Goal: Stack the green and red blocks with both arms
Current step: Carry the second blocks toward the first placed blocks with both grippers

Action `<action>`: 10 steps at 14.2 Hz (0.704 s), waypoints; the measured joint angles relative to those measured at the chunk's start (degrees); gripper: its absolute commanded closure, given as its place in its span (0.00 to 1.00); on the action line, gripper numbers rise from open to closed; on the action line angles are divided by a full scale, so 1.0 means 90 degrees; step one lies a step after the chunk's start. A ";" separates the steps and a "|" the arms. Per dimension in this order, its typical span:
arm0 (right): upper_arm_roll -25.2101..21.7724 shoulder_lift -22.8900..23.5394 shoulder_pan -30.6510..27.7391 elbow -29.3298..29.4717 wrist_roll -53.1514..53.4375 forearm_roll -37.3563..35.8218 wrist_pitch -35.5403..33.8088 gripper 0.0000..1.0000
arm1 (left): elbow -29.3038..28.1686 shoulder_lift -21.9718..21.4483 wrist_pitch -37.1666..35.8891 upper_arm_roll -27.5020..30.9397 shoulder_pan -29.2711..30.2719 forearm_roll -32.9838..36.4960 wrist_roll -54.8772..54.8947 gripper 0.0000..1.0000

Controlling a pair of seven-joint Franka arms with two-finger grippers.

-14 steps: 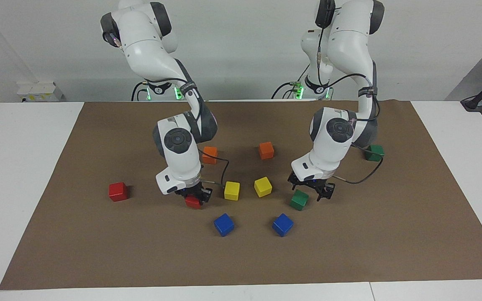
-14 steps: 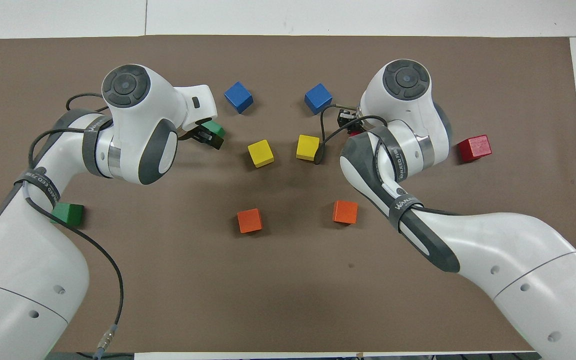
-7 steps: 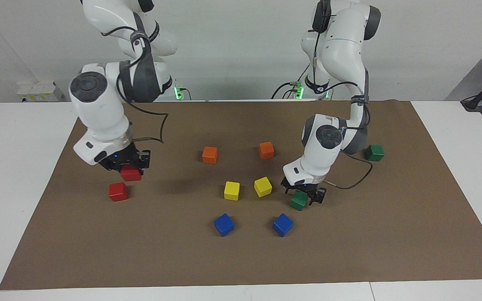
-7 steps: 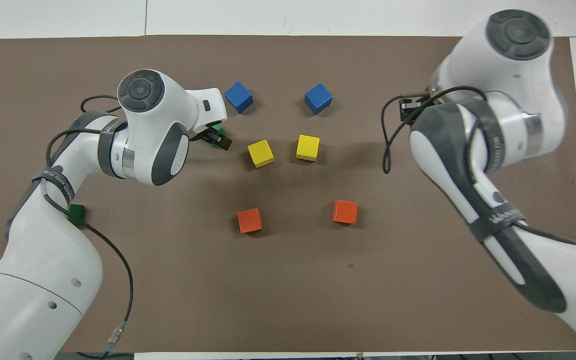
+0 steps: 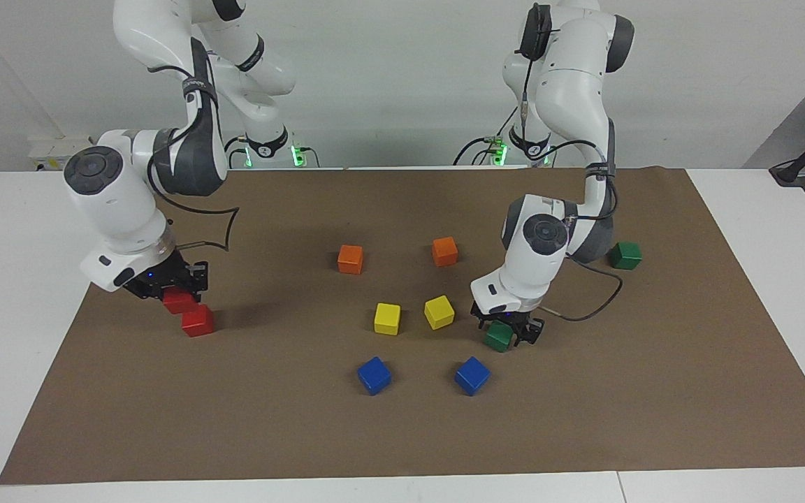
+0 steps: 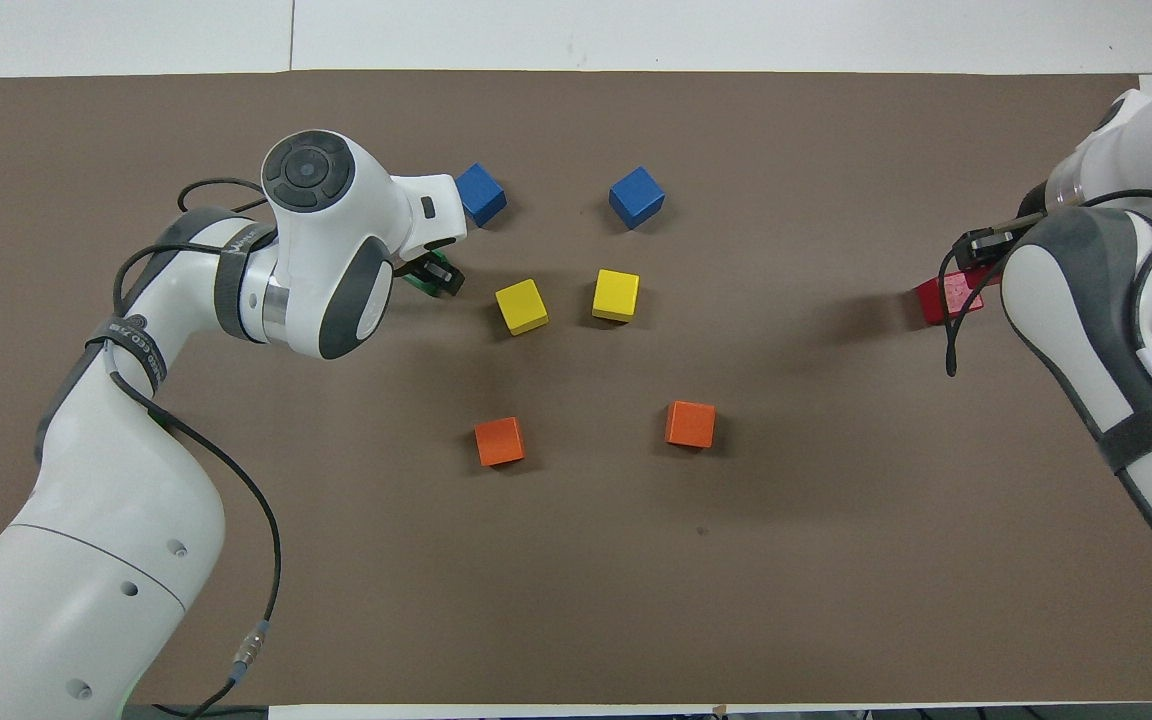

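Hovering off-centre over the resting red cube (image 5: 198, 321), the right gripper (image 5: 177, 293) is clamping a red block (image 5: 179, 301), risking toppling; the left gripper (image 5: 507, 332) is closing around a green cube (image 5: 498, 337).

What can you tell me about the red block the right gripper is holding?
The held red block is a small, smooth, bright red cube, tilted slightly and lifted off the mat. The right gripper is shut on its top. It hangs just above the other red block, offset toward the mat's right edge; contact between them can't be judged.

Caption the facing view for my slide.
Right hand carries a red cube over its twin; left hand straddles a green cube.
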 measured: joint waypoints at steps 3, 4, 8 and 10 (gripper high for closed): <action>0.0001 -0.0003 -0.0056 -0.0363 -0.0134 0.0000 0.0525 1.00 | 0.0023 0.0001 -0.0084 0.0004 -0.0102 0.0030 0.0002 1.00; 0.0000 -0.0003 -0.0066 -0.0461 -0.0137 0.0000 0.0627 1.00 | 0.0031 0.0001 -0.0119 0.0003 -0.0123 0.0030 0.0002 1.00; 0.0002 0.0001 -0.0211 -0.0664 -0.0137 0.0154 0.0812 1.00 | 0.0154 0.0003 -0.0587 0.0007 -0.0125 0.0031 0.0001 1.00; 0.0001 0.0015 -0.0310 -0.0736 -0.0137 0.0160 0.0844 1.00 | 0.0344 -0.0005 -0.0877 0.0020 -0.0122 -0.0028 -0.0018 1.00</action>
